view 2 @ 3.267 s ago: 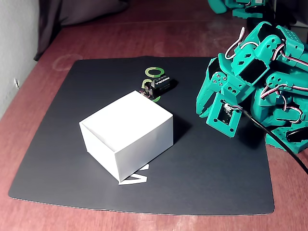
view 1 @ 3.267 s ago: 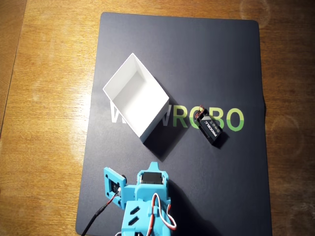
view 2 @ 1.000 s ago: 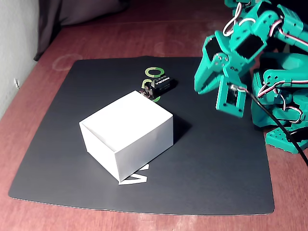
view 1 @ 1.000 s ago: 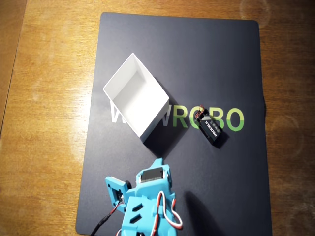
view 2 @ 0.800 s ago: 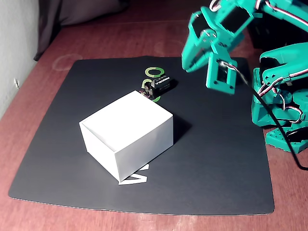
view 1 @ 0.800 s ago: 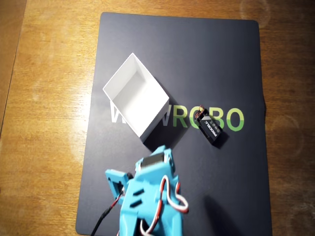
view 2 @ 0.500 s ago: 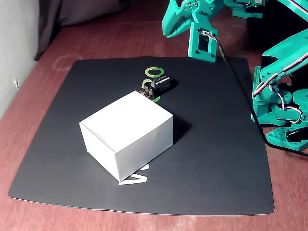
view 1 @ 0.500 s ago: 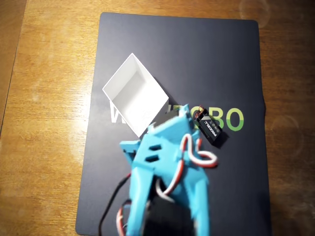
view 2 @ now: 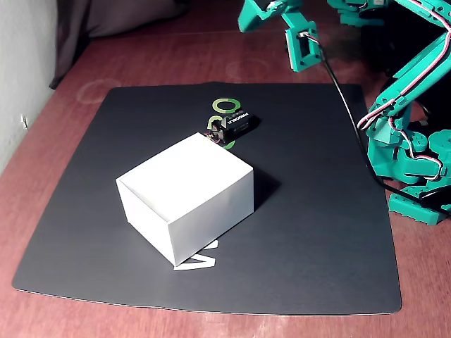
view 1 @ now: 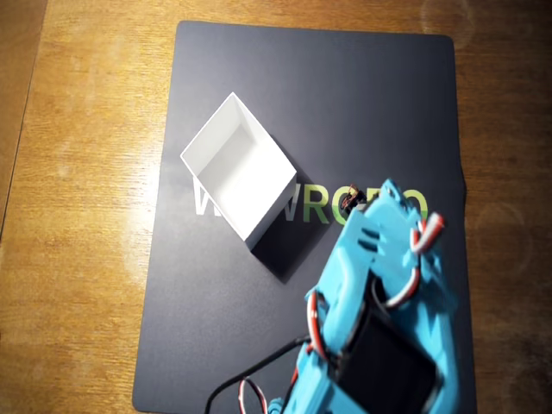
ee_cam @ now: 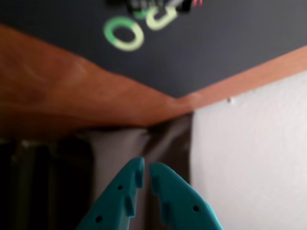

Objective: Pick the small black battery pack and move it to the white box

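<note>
The small black battery pack (view 2: 236, 123) lies on the black mat just behind the white box (view 2: 204, 204), beside a green ring. In the overhead view the blue arm (view 1: 379, 285) covers the pack, and only its wire end (view 1: 348, 203) peeks out. The white box (view 1: 207, 134) stands open and holds nothing. My gripper (view 2: 244, 21) hangs high above the mat's far side, well clear of the pack. In the wrist view its teal fingers (ee_cam: 145, 167) are shut with nothing between them, and the pack (ee_cam: 153, 4) is a blur at the top edge.
The black mat (view 2: 317, 232) with green and white lettering lies on a wooden table (view 1: 78, 216). The arm's base (view 2: 416, 169) and a trailing black cable (view 2: 349, 105) stand at the mat's right edge in the fixed view. A white wall (ee_cam: 254, 158) shows in the wrist view.
The arm has unfolded and risen from its base. In the overhead view it swung right and now covers the battery pack. Battery pack and box have not moved.
</note>
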